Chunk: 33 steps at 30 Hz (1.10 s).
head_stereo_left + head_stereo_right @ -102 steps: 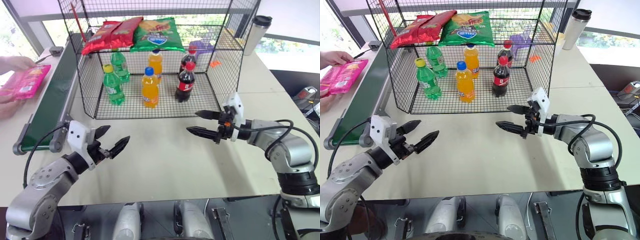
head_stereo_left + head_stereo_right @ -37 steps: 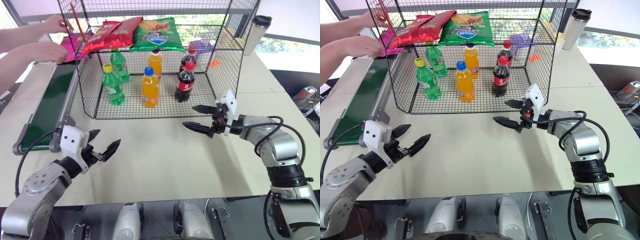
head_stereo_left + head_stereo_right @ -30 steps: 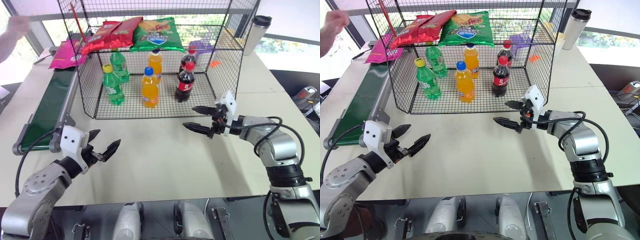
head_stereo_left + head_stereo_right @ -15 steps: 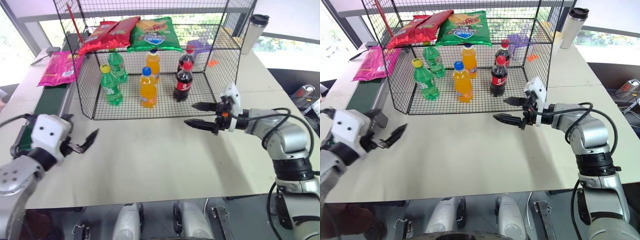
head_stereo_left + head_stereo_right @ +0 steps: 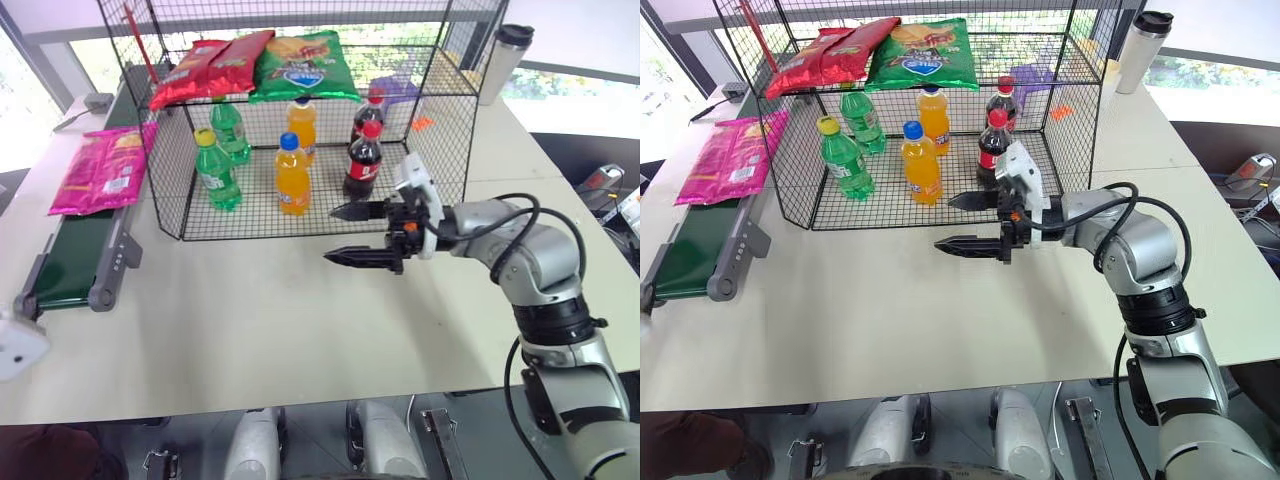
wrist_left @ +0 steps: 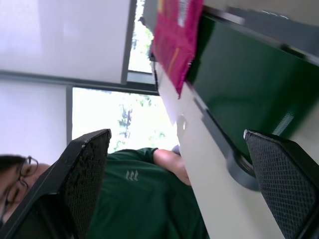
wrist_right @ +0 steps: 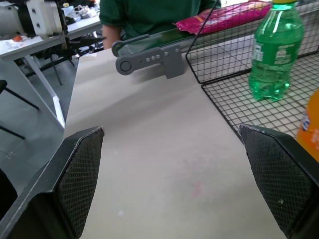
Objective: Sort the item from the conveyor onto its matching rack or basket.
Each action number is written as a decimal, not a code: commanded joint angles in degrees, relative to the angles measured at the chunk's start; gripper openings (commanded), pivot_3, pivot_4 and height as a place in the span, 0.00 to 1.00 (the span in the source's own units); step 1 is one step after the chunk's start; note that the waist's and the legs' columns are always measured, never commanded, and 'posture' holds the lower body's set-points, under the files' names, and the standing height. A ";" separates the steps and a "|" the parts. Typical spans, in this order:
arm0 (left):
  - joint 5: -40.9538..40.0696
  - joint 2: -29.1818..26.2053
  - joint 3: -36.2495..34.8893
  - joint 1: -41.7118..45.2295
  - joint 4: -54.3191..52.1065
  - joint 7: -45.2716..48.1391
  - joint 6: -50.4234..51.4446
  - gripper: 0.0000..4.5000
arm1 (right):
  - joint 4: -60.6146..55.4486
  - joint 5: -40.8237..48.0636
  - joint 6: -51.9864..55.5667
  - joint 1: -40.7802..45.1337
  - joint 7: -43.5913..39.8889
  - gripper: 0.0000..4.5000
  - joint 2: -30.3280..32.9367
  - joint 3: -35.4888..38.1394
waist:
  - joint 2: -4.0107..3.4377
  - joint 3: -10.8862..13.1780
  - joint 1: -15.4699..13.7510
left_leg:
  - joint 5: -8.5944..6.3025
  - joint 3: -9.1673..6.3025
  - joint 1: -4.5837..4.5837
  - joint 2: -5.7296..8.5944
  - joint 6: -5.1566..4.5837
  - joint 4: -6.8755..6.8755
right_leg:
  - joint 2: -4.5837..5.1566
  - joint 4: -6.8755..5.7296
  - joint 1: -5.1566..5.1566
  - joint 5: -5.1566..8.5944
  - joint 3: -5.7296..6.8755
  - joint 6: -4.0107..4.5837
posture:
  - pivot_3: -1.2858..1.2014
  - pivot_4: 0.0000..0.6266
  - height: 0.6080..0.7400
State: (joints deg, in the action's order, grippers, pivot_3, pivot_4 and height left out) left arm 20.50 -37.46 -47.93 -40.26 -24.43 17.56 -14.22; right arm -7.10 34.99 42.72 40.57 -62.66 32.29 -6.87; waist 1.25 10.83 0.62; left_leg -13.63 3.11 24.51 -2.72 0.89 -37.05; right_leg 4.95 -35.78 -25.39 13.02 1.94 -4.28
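Magenta chip bag [image 5: 100, 168] lies flat on the conveyor belt [image 5: 72, 262] at the left of the head view, beside the wire cage, whose upper shelf [image 5: 400, 88] already carries red and green bags. The right tool [image 5: 353, 233] hovers over the worktop [image 5: 280, 310], fingers apart; the left tool [image 6: 179, 164] is spread wide too. Best approach is probably low along the belt, pinching one bag edge.

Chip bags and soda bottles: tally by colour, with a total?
Pink chip bag: 1
Red chip bags: 2
Green chip bag: 1
Green bottles: 2
Orange bottles: 2
Cola bottles: 2
Total: 10
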 commanded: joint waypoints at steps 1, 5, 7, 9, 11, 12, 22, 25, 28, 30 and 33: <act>2.22 2.15 0.21 -0.82 -1.11 -1.50 -3.09 0.99 | -1.94 0.42 -1.00 0.57 -0.42 1.00 0.02 0.79 | 0.00 0.00 0.12 | 0.00 0.04 0.00 0.00 0.00 0.00 | 0.07 0.01 0.01 -0.01 0.01 0.02 | 0.52 0.24 1.00; 4.50 5.32 0.81 -1.04 -2.16 -2.35 -3.62 0.99 | -2.11 1.01 -0.47 0.60 -0.34 1.00 0.18 1.34 | 0.00 0.00 0.29 | -0.03 0.16 0.00 -0.02 0.03 0.01 | 0.11 0.05 -0.01 -0.05 0.02 0.05 | 0.52 0.24 1.00; 5.33 6.50 1.21 -1.50 -1.88 -2.57 -3.69 0.99 | -2.20 0.98 -0.46 0.50 -0.44 1.00 0.32 1.29 | 0.00 0.00 0.30 | -0.04 0.17 0.00 -0.04 0.02 0.01 | 0.08 0.05 -0.03 -0.05 0.04 0.04 | 0.52 0.24 1.00; 6.03 7.14 1.60 -2.02 -1.48 -2.03 -3.16 0.99 | -1.88 0.76 -0.65 0.48 -0.56 1.00 0.36 1.20 | 0.00 0.00 0.30 | -0.04 0.16 0.00 -0.06 0.01 0.02 | 0.06 0.04 -0.04 -0.05 0.07 0.04 | 0.52 0.24 1.00; 6.06 7.16 1.87 -2.13 -1.36 -1.56 -3.06 0.99 | -1.14 0.31 -1.07 0.68 -0.72 1.00 0.34 1.04 | 0.00 0.00 0.33 | -0.04 0.16 0.00 -0.07 0.01 0.02 | 0.04 0.03 -0.04 -0.05 0.09 0.04 | 0.52 0.24 1.00; 6.06 7.04 2.09 -2.15 -1.27 -1.36 -3.02 0.99 | -0.80 0.07 -1.30 0.73 -0.82 1.00 0.33 0.93 | 0.00 0.00 0.34 | -0.04 0.16 0.00 -0.07 0.01 0.01 | 0.04 0.03 -0.04 -0.05 0.10 0.04 | 0.52 0.24 1.00; 6.06 6.71 3.12 -1.39 -1.28 -0.81 -1.94 0.99 | -0.19 -1.06 -2.25 0.41 -1.02 1.00 0.09 0.64 | 0.01 0.00 0.30 | -0.04 0.16 -0.01 -0.07 0.01 0.00 | 0.03 0.01 -0.02 -0.05 0.12 0.04 | 0.52 0.24 1.00; 5.40 6.47 3.95 -1.04 -1.05 0.37 -0.98 0.99 | -0.34 -1.10 -2.32 0.28 -0.92 1.00 0.08 0.64 | 0.01 -0.01 0.30 | -0.04 0.16 -0.01 -0.07 0.01 -0.01 | 0.02 0.01 -0.02 -0.05 0.12 0.04 | 0.52 0.24 1.00; 5.70 6.07 5.00 -0.38 -0.63 1.04 -0.37 0.99 | -0.49 -1.33 -2.60 -0.03 -0.67 1.00 0.16 0.67 | 0.01 -0.01 0.30 | -0.04 0.18 -0.01 -0.06 0.00 -0.02 | 0.01 -0.01 -0.02 -0.05 0.12 0.04 | 0.52 0.24 1.00; 5.89 5.61 5.58 0.33 -0.31 1.46 0.03 0.99 | -0.58 -1.57 -2.83 -0.31 -0.47 1.00 0.15 0.67 | 0.01 -0.01 0.24 | -0.04 0.22 -0.01 -0.06 0.00 -0.03 | 0.01 -0.02 -0.02 -0.05 0.13 0.03 | 0.52 0.24 1.00; 5.80 4.26 6.45 2.09 0.44 1.99 0.79 0.94 | -0.45 -1.90 -3.03 -0.33 -0.18 1.00 -0.14 0.61 | 0.01 -0.01 0.22 | -0.04 0.31 -0.01 -0.06 0.00 -0.06 | 0.00 -0.07 -0.01 -0.05 0.15 0.03 | 0.52 0.24 1.00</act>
State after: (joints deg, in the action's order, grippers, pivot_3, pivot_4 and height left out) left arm 26.60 -32.46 -41.16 -38.58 -24.01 19.51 -13.96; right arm -6.46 32.79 40.70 39.94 -63.07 32.39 -6.90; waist 1.26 10.82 0.84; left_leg -13.67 3.42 24.49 -2.78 0.89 -37.12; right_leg 4.95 -35.89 -25.41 12.97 2.09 -4.25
